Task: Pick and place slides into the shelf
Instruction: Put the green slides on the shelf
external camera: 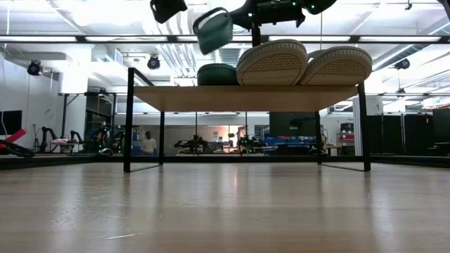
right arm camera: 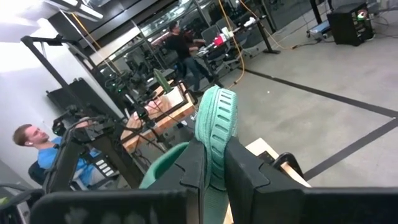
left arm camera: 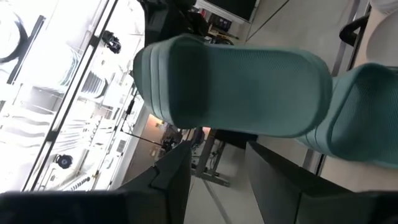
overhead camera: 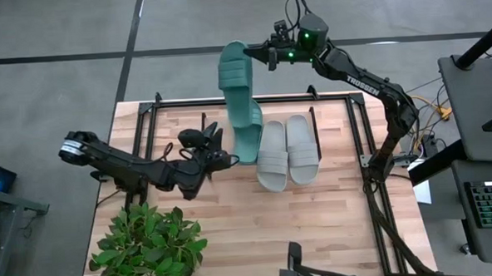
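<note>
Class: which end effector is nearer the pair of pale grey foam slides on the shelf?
Left. The left end effector sits beside the pale grey foam slides, past one teal slide. The right end effector grips another beyond the shelf.

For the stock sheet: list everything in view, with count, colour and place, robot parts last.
Grey slides: two, pale grey, side by side on the shelf top.
Teal slide on shelf: one, teal green, on the shelf beside the grey pair, close to the left tool.
Teal slide in the air: one, teal green, held over the shelf's far edge, its end clamped by the right tool.
Shelf: one, light wood top on black wire legs.
Plant: one, green, at the near left corner.
Keyboard: one, dark, on a side desk at right.
People: two, in the room behind.
Left tool: dark, over the shelf, at the resting teal slide.
Right tool: dark, shut on the raised slide.
</note>
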You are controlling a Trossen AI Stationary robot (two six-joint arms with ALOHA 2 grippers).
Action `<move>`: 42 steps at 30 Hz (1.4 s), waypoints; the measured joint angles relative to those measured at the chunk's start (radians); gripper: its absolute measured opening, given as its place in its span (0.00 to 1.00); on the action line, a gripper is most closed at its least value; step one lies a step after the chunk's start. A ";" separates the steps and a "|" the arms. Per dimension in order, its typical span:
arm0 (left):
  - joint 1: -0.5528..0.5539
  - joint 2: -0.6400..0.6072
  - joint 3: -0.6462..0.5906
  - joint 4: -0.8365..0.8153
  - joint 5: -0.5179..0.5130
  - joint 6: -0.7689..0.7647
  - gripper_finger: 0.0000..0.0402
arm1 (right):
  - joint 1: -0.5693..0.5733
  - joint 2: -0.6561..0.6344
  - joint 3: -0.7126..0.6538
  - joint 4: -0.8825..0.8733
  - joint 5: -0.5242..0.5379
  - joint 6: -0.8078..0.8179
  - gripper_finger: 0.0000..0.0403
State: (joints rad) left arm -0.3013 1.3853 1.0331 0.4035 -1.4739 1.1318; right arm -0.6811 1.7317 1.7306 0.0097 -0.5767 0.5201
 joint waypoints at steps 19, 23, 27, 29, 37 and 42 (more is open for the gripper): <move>-0.006 -0.259 -0.012 -0.055 0.000 -0.003 0.34 | 0.051 -0.022 -0.020 -0.020 0.044 0.030 0.07; -0.007 -0.338 -0.014 -0.053 -0.008 -0.027 0.34 | 0.077 -0.022 -0.048 0.000 0.076 0.030 0.07; -0.007 -0.391 -0.027 -0.055 -0.011 -0.028 0.34 | 0.090 -0.022 -0.081 0.061 0.114 0.063 0.07; -0.007 -0.401 -0.028 -0.053 -0.012 -0.028 0.34 | 0.093 -0.022 -0.112 0.129 0.115 0.094 0.07; -0.007 -0.392 -0.028 -0.055 -0.012 -0.026 0.34 | 0.099 -0.020 -0.249 0.265 0.109 0.177 0.07; -0.007 -0.378 -0.028 -0.055 -0.012 -0.026 0.34 | 0.123 -0.020 -0.328 0.413 0.134 0.230 0.07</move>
State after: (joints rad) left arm -0.3080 1.0072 1.0054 0.3485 -1.4857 1.1061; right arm -0.5580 1.7119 1.4026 0.4224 -0.4422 0.7503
